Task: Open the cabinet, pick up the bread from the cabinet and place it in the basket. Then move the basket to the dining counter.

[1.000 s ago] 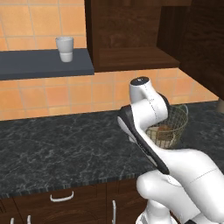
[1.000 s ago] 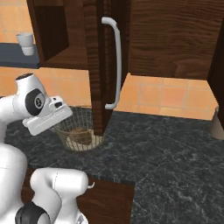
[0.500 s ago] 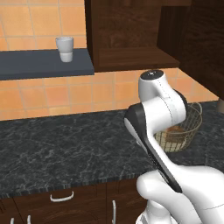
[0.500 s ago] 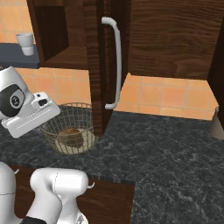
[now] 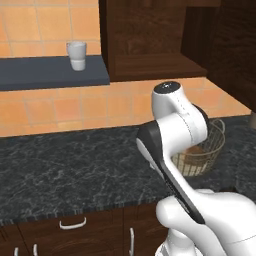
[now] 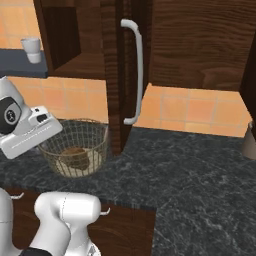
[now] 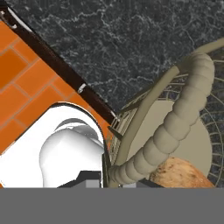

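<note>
Left base view: a black marbled countertop (image 5: 75, 160) runs under an orange tiled wall, with a dark shelf (image 5: 50, 75) bearing one white cup (image 5: 76, 55). The cabinet (image 5: 150, 40) stands open above. One basket (image 5: 202, 150), tan wire mesh, sits at the right, partly behind the arm.

Right base view: the cabinet door (image 6: 117, 75) stands edge-on, its one silver bar handle (image 6: 136, 70) upright. The basket holds one bread (image 6: 76, 156), a golden-brown bun on its pale bottom.

Hand view: the gripper (image 7: 114, 183) is shut at the basket's rim, seemingly clamped on it; the bread lies just beside.
</note>
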Robot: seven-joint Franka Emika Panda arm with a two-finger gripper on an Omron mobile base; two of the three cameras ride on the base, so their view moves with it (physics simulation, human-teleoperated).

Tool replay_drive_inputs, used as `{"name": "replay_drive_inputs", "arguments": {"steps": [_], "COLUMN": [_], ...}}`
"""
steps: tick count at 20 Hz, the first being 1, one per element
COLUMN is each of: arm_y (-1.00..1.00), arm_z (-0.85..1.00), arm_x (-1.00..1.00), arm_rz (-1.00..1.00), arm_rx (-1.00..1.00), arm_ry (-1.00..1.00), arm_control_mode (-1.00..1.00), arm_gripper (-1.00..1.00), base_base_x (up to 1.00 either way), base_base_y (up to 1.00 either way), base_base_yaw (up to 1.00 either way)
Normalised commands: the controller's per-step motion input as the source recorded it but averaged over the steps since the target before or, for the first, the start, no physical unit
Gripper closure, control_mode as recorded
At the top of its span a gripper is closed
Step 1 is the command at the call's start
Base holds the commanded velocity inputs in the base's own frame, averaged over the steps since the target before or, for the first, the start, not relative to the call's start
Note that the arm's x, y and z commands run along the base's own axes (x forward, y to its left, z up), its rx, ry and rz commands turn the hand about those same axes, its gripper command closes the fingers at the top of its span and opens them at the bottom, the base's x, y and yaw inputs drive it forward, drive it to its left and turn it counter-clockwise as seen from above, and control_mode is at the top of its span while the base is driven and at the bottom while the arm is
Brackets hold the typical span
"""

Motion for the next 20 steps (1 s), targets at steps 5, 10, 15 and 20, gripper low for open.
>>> {"name": "replay_drive_inputs", "arguments": {"steps": [5, 10, 15, 20], "arm_y": [0.00, 0.00, 0.00, 0.00], "arm_z": [0.00, 0.00, 0.00, 0.00], "arm_x": [0.00, 0.00, 0.00, 0.00], "arm_rz": [0.00, 0.00, 0.00, 0.00], "arm_rx": [0.00, 0.00, 0.00, 0.00], "arm_ry": [0.00, 0.00, 0.00, 0.00], "arm_control_mode": [1.00, 1.00, 1.00, 1.00], "arm_gripper": [1.00, 1.00, 1.00, 1.00], "base_base_x": [-0.51, -0.29, 0.00, 0.00], "base_base_y": [0.97, 0.87, 0.10, 0.00], "base_base_yaw": [0.27, 0.73, 1.00, 1.00]}}
